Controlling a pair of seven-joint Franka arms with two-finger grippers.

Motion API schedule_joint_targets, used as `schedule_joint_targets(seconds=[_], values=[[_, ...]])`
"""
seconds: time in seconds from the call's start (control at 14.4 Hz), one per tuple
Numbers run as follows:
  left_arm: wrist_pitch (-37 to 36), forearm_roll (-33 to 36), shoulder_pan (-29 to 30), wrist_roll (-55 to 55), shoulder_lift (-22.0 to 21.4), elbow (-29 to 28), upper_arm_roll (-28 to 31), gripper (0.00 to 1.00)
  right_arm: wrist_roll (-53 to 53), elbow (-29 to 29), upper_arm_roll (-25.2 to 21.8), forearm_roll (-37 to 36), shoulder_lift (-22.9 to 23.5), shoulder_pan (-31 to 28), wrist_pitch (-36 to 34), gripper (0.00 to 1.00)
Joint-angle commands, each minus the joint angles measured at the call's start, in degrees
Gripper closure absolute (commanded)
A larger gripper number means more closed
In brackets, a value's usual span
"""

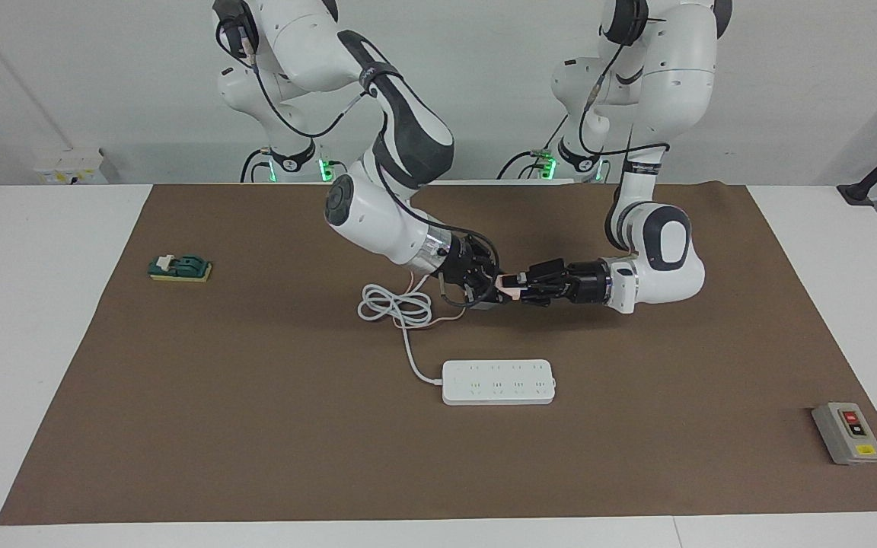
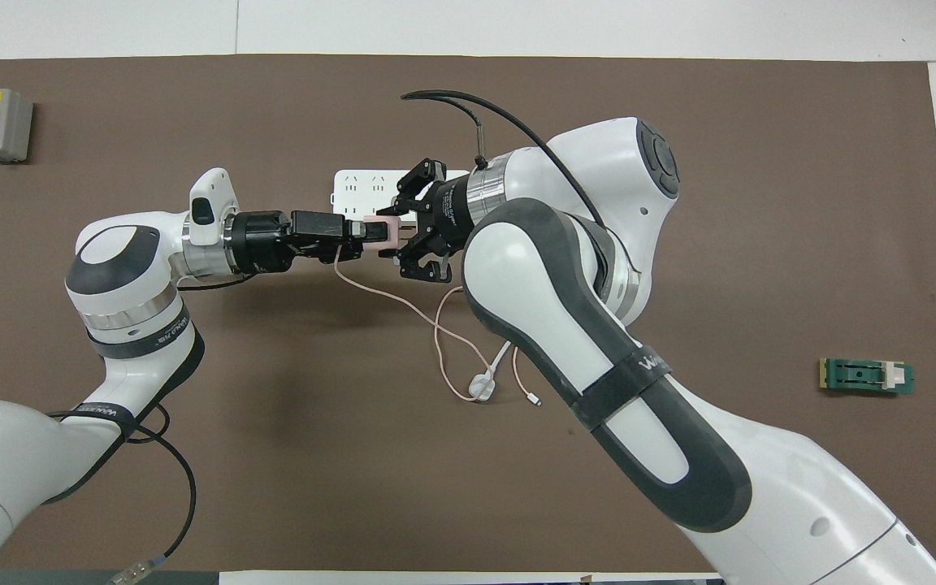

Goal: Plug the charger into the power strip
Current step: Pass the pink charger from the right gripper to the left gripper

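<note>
Both arms are meeting in the air over the brown mat on the bench point(image 1: 804, 228), with the power strip point(image 1: 499, 381) lying farther from the robots. The right claw point(image 1: 493, 288) and left claw point(image 1: 518, 288) are both clamping the pink charger point(image 1: 509, 285). Opposing pulls risk twisting it loose, and its trailing pink cable point(image 2: 403, 302) is hanging where it may snag.

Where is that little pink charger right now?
The charger is up in the air, gripped between the right gripper and left gripper, over the mat.
</note>
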Motion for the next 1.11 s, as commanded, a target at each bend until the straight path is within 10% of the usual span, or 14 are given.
schedule_joint_targets(seconds=[0.0, 0.07, 0.76, 1.04], values=[[-0.85, -0.81, 0.15, -0.04, 0.38, -0.01, 0.41, 1.00, 0.62, 1.08, 0.12, 2.36, 0.46, 0.09, 0.30, 0.79], [-0.76, -0.81, 0.15, -0.04, 0.38, -0.01, 0.41, 1.00, 1.23, 1.08, 0.12, 3.77, 0.29, 0.17, 0.64, 0.01], [5.64, 2.51, 2.08, -1.62, 0.38, 3.77, 1.28, 1.00, 1.33, 1.60, -0.58, 3.52, -2.08, -4.21, -3.56, 0.00], [9.60, 18.48, 3.75, -11.87, -1.55, 10.18, 2.78, 1.00, 1.15, 1.60, -0.67, -3.40, -6.12, -9.92, -7.51, 0.00]])
